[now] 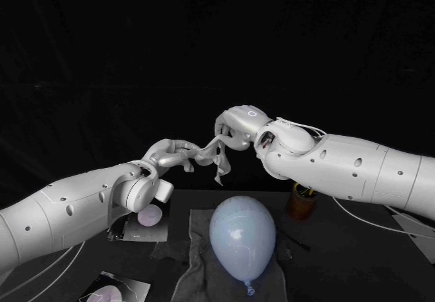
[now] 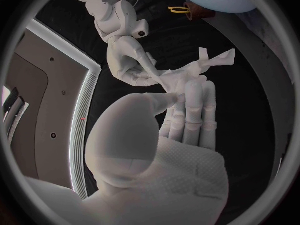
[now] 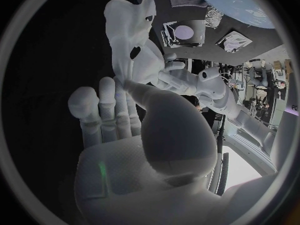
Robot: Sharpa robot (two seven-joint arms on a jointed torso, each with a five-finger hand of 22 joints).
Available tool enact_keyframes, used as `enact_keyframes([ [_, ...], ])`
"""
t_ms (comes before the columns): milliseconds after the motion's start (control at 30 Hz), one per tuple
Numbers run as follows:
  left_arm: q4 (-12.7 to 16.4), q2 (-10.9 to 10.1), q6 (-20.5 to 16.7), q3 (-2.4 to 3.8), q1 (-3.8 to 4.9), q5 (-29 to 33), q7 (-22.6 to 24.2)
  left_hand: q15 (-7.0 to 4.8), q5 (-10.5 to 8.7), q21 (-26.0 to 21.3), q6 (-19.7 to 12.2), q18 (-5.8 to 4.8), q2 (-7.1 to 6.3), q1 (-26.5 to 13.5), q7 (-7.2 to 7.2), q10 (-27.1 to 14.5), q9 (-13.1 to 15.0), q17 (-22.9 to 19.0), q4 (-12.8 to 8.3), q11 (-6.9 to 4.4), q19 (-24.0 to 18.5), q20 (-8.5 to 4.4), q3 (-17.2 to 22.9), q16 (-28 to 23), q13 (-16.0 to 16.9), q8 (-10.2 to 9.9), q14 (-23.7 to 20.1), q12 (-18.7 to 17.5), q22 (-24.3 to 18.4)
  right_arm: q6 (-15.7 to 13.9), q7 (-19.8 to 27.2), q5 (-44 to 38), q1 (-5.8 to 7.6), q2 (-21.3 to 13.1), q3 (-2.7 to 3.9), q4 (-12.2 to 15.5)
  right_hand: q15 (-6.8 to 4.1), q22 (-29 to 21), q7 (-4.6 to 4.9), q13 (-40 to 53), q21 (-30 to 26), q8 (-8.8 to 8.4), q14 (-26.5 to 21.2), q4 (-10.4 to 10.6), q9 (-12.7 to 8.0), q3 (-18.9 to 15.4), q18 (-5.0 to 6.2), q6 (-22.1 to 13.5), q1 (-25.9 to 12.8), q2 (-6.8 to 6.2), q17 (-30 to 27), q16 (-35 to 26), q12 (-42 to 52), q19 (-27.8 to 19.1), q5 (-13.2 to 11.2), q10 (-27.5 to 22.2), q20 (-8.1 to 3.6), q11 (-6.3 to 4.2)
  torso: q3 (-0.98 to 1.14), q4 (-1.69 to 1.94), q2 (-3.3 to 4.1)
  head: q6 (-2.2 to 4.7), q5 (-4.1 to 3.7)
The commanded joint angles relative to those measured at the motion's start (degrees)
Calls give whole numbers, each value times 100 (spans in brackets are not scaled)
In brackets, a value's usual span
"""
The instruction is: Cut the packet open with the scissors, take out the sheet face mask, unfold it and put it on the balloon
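The pale sheet face mask [image 1: 220, 162] hangs crumpled in the air above the table, stretched between my two hands. My left hand [image 1: 174, 155] pinches its left end and my right hand [image 1: 237, 129] grips its upper right end. The left wrist view has my left hand's fingers [image 2: 192, 110] meeting the mask [image 2: 197, 67], with the right hand [image 2: 125, 52] on the other side. In the right wrist view the mask [image 3: 134, 37] rises past my right hand [image 3: 119, 110], and the left hand [image 3: 170, 75] holds it beyond. The light blue balloon [image 1: 242, 234] lies below on a grey cloth [image 1: 192, 272].
A brown holder [image 1: 303, 201] stands right of the balloon; the left wrist view has yellow scissor handles [image 2: 177, 8] at it. One packet [image 1: 145, 220] lies left of the cloth, another [image 1: 114, 290] near the front left edge. A cable [image 1: 367, 221] runs along the right.
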Motion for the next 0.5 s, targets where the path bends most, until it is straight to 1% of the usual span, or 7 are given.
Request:
enact_keyframes([
  [33, -31, 51, 110, -15, -10, -100, 142, 5, 18, -92, 55, 39, -28, 57, -44, 12, 1811, -52, 23, 3, -142, 33, -68, -84, -5, 10, -217, -19, -40, -549, -80, -517, 7, 9, 6, 39, -5, 596, -12, 10, 56, 33, 46, 4, 20, 50, -78, 41, -30, 23, -10, 33, 25, 45, 12, 134, -5, -72, 1, 5, -4, -6, 1],
  [133, -70, 83, 11, -42, -55, -155, 175, 31, 18, -179, 107, 8, -29, 93, -42, 23, 1709, -78, 55, 12, -325, 119, -132, -86, -8, -6, -505, -27, -69, -677, -107, -699, 7, 22, 6, 57, -12, 610, -21, 11, 99, 42, 70, 16, 29, 58, -87, 52, -37, 10, -19, 34, 21, 76, 12, 153, -12, -79, 3, 8, -5, -12, -6],
  [267, -118, 95, -140, -57, -115, -97, 301, 255, 25, -578, 171, -150, -76, 140, 1, -91, 1555, -227, 107, 103, -936, 328, -143, -565, -24, -15, -1954, -38, -230, -721, -125, -800, 7, 27, 6, 74, -17, 617, -27, 12, 118, 47, 85, 27, 35, 63, -91, 57, -45, 0, -26, 32, 17, 91, 12, 168, -17, -84, -5, -3, -4, -15, -12],
  [300, -128, 97, -181, -59, -125, -69, 350, 371, 22, -904, 167, -262, -67, 146, 21, -139, 1522, -348, 141, 143, -1277, 431, -115, -843, -25, -6, -2477, -37, -385, -729, -128, -813, 7, 25, 6, 81, -17, 617, -27, 12, 118, 47, 85, 27, 35, 63, -91, 57, -45, 0, -26, 32, 17, 91, 12, 168, -17, -84, -7, -3, -4, -15, -12],
  [333, -136, 99, -219, -60, -133, -27, 407, 451, 17, -1164, 143, -317, -65, 155, 37, -176, 1499, -439, 153, 175, -1460, 514, -121, -1003, -23, 8, -2783, -34, -524, -735, -130, -824, 7, 22, 6, 88, -17, 617, -27, 12, 118, 47, 85, 27, 35, 63, -91, 57, -45, 0, -26, 32, 17, 91, 12, 168, -17, -84, -8, -3, -4, -15, -12],
  [433, -141, 103, -310, -63, -148, 72, 557, 480, 19, -1316, 106, -279, -71, 176, 57, -204, 1452, -486, 147, 193, -1442, 573, -172, -1006, -18, 13, -2876, -28, -625, -743, -139, -837, 7, 16, 6, 98, -18, 617, -29, 12, 120, 48, 88, 30, 36, 64, -91, 58, -46, -1, -28, 31, 16, 93, 12, 170, -18, -85, -5, 4, 0, -3, -20],
  [500, -137, 104, -353, -64, -154, 112, 630, 504, 16, -1432, 86, -276, -130, 195, 63, -232, 1422, -539, 114, 203, -1478, 613, -210, -1070, -20, 15, -3000, -32, -694, -746, -144, -826, 7, 14, 6, 104, -19, 621, -30, 12, 131, 49, 91, 32, 37, 65, -93, 59, -47, -3, -29, 31, 15, 100, 12, 173, -18, -86, -4, 6, 2, 0, -25],
])
